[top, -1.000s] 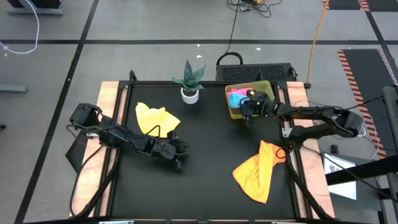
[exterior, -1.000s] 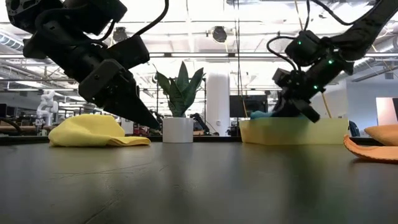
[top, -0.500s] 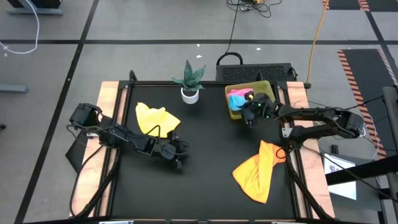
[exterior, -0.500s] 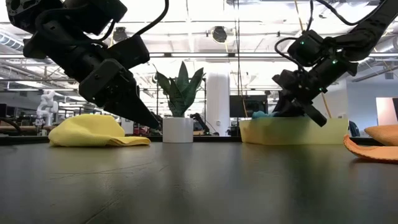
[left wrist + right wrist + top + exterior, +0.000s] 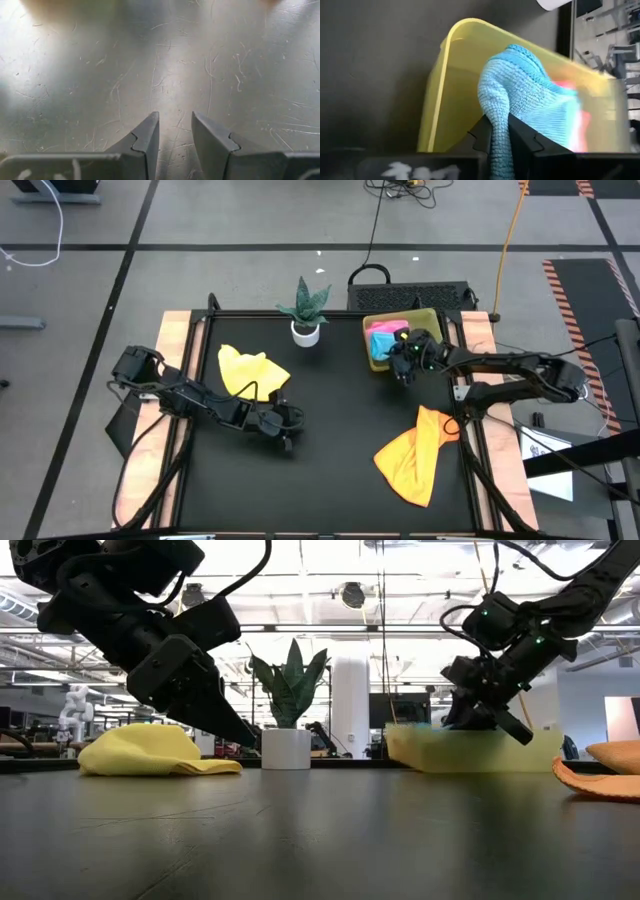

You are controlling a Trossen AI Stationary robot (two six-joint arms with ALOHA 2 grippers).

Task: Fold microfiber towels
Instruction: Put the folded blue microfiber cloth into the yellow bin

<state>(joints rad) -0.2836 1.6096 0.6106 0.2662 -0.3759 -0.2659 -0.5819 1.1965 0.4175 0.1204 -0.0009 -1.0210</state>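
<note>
Pinching the light blue towel (image 5: 520, 95), right jaws grip it; left jaws parted, empty

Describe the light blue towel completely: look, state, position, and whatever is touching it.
The light blue towel is a soft, nubby microfiber cloth, bunched up rather than folded. It sits in the yellow-green tray at the table's far right, with a pink towel beside it. One fold stands up inside the tray and is pinched between the fingers of the right tool. Its lower part is hidden inside the tray.
</note>
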